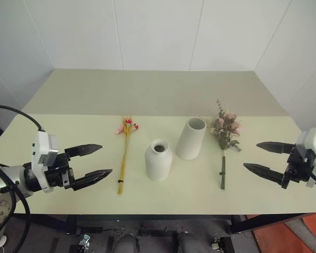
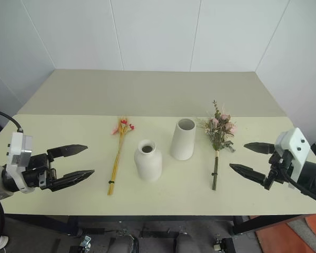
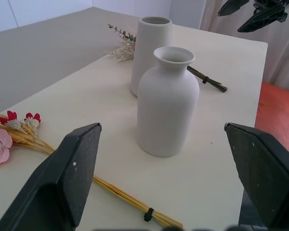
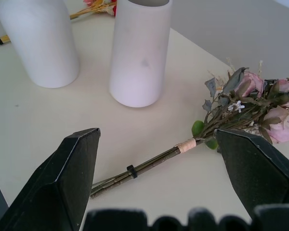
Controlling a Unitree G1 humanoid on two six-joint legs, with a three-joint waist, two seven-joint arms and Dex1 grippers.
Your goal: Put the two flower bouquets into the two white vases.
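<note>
We seem to be in a bare test room or lab, not a home. A plain pale table (image 1: 147, 95) stands in a corner of blank white panelled walls (image 1: 158, 31) from nine through three o'clock. At five o'clock an orange floor mat (image 1: 284, 234) shows, and at seven o'clock loose black cables (image 1: 10, 211).

no readable text, no labels, no brand marks, no numbers, no signs on anything
</note>
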